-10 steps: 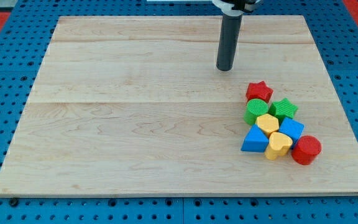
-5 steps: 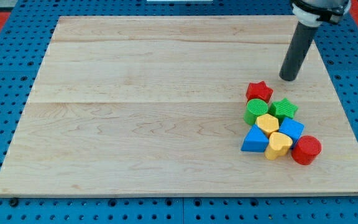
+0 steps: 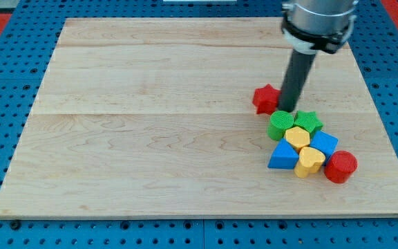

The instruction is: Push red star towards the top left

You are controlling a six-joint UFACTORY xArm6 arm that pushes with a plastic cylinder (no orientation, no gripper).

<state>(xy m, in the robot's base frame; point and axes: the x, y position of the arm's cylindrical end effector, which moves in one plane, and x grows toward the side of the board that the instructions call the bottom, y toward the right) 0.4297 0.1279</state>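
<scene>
Blocks crowd the view's lower right of the board (image 3: 150,159): a red cylinder (image 3: 340,167), a yellow block (image 3: 310,160) and a blue triangle (image 3: 282,155) nearest the bottom, then a blue cube (image 3: 323,143) and a yellow hexagon (image 3: 296,136), then a green cylinder (image 3: 280,124) and a green star (image 3: 308,122). Just above that cluster my tip (image 3: 287,110), a bare rod with nothing to open or close, sits against the right side of the red star (image 3: 264,98), above the gap between the two green blocks. Star and cluster are still right up against each other, the star up and to the view's left of the green cylinder.
</scene>
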